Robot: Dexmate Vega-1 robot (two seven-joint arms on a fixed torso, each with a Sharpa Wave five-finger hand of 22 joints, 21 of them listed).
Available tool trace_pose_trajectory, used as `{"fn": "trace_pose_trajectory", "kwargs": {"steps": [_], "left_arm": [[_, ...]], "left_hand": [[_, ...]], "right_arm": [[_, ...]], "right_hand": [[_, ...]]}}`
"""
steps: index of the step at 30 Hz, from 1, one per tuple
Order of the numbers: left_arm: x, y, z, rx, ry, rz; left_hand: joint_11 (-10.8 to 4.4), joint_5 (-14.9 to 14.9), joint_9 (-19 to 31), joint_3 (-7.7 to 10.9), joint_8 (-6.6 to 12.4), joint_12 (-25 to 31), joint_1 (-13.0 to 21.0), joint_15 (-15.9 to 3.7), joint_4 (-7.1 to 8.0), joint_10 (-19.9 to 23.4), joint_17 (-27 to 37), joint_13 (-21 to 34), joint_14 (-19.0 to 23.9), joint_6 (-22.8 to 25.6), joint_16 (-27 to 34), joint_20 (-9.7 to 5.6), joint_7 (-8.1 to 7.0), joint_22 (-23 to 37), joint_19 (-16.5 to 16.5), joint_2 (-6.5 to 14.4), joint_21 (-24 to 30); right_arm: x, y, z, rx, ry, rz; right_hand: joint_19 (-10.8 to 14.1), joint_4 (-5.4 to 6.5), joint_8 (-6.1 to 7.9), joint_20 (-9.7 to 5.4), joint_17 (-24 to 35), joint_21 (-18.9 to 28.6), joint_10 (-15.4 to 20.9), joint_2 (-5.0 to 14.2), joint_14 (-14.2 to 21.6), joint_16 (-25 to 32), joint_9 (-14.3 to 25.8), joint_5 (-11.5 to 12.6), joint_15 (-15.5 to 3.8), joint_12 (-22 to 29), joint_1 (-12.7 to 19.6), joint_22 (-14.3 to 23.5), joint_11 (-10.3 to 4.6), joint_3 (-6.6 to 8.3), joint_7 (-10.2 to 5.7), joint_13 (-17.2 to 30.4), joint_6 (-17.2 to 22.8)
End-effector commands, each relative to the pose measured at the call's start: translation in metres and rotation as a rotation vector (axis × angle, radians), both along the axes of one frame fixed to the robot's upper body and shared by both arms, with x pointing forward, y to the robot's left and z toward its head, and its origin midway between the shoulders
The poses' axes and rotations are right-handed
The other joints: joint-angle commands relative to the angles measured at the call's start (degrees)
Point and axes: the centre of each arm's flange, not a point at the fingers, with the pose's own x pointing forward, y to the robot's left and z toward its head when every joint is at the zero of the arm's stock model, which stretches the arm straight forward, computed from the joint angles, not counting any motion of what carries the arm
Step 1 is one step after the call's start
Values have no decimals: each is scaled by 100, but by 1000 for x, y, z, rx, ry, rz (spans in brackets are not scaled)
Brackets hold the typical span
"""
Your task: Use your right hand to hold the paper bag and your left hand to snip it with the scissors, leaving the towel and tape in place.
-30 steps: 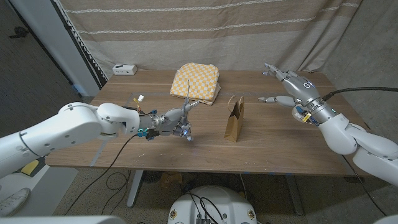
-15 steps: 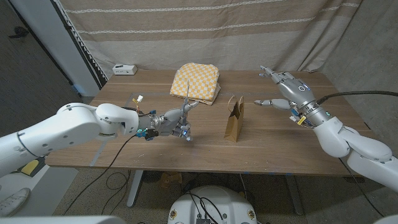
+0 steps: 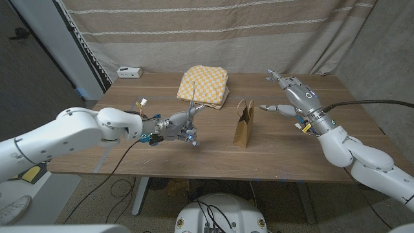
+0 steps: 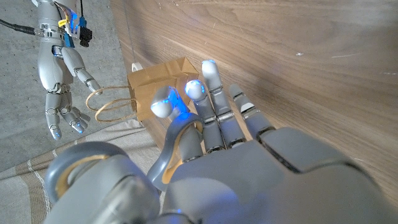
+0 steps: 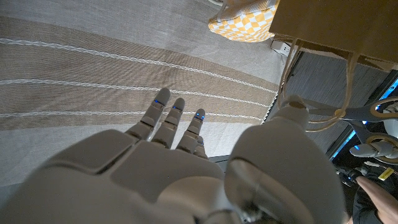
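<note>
The brown paper bag [image 3: 244,126] stands upright on the table right of centre, its handles up; it also appears as the bag [image 4: 160,93] and the bag [image 5: 336,25]. My left hand [image 3: 183,127] holds the scissors [image 3: 194,103] to the left of the bag, blades pointing up and away. The scissors [image 5: 368,112] show grey, yellow-lined handles. My right hand [image 3: 289,92] hovers to the right of the bag and slightly behind it, fingers spread, holding nothing, a short gap from the bag. The yellow checked towel [image 3: 204,84] lies folded at the back centre.
A small white box [image 3: 129,72] sits at the table's back left corner. A small yellow and white item [image 3: 141,102] is attached to my left wrist. A striped curtain [image 3: 213,32] hangs behind the table.
My right hand has moved left toward the paper bag and a little nearer the front, still spread. The left hand and scissors have barely shifted.
</note>
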Motion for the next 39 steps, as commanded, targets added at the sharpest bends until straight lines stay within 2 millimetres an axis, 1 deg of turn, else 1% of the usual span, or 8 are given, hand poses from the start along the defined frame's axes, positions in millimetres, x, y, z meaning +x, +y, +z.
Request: {"fn": "trace_pose_trajectory", "kwargs": {"steps": [1,17,30,32,34,35,37,39], "left_arm": [[-2,4,0,-9,-2,8],[-2,4,-2,-11,5,-5],[-1,4,-3,-16,5,-1],[-1,3,-3,-15,6,-4],[0,4,-3,-15,5,-3],[0,4,-3,-15,7,-3],[0,4,-3,-15,5,-3],[0,4,-3,-16,4,-2]], "left_hand": [[-40,33,10,-81,1905,2,19,-98,80,105,15,1,-28,426,56,20,435,18,-27,-5,36],[-39,43,8,-74,1901,-2,20,-93,86,76,-5,22,-69,412,74,43,429,17,-56,8,31],[-50,57,7,-70,1901,11,23,-95,94,83,-2,46,-73,405,110,44,432,15,-61,17,34],[-48,61,7,-70,1901,-3,23,-95,96,80,-37,28,-64,404,101,43,433,14,-59,19,36],[-68,62,7,-69,1901,14,24,-92,97,80,-30,55,-69,403,108,40,433,14,-55,19,38],[-48,63,7,-69,1901,9,24,-100,98,82,-16,47,-78,402,117,43,433,14,-61,20,35],[-53,65,7,-69,1901,9,23,-95,99,84,-12,47,-76,402,124,43,433,14,-61,22,36],[-51,68,7,-68,1901,10,23,-88,101,82,5,52,-90,402,135,42,433,14,-61,24,37]], "right_arm": [[7,12,-8,36,-15,36],[21,37,-6,63,-20,130],[28,54,-12,74,-18,209],[28,56,-15,83,-22,224],[29,56,-17,121,-48,257],[28,56,-18,137,-60,275],[28,56,-21,156,-81,300],[29,57,-23,153,-76,312]], "right_hand": [[-64,2,27,17,15,-42,21,-3,-75,-33,10,25,-967,37,25,24,-16,-38,-20,0,28],[-100,28,34,11,20,-101,-3,18,-147,-36,6,17,-964,43,11,28,-17,-55,-20,-7,45],[-201,80,103,199,36,-222,139,46,-128,11,-5,5,-963,123,-42,28,1,-94,-23,-14,257],[-201,82,130,214,45,-252,242,68,-104,32,-8,16,-968,169,-27,29,8,-92,-60,-14,345],[-154,55,211,221,72,-355,784,196,14,120,-16,129,-939,384,126,31,-41,-42,-204,8,646],[-9,35,304,147,76,-376,1068,239,106,161,-22,190,-968,472,215,31,-46,-28,-350,-4,985],[209,-9,483,-4,41,-469,1682,281,324,207,-48,302,-988,621,407,28,-46,-24,-509,-53,1779],[382,-43,545,-120,16,-501,1976,286,445,215,-63,352,-1007,662,540,28,-43,-22,-555,-87,2157]]}}
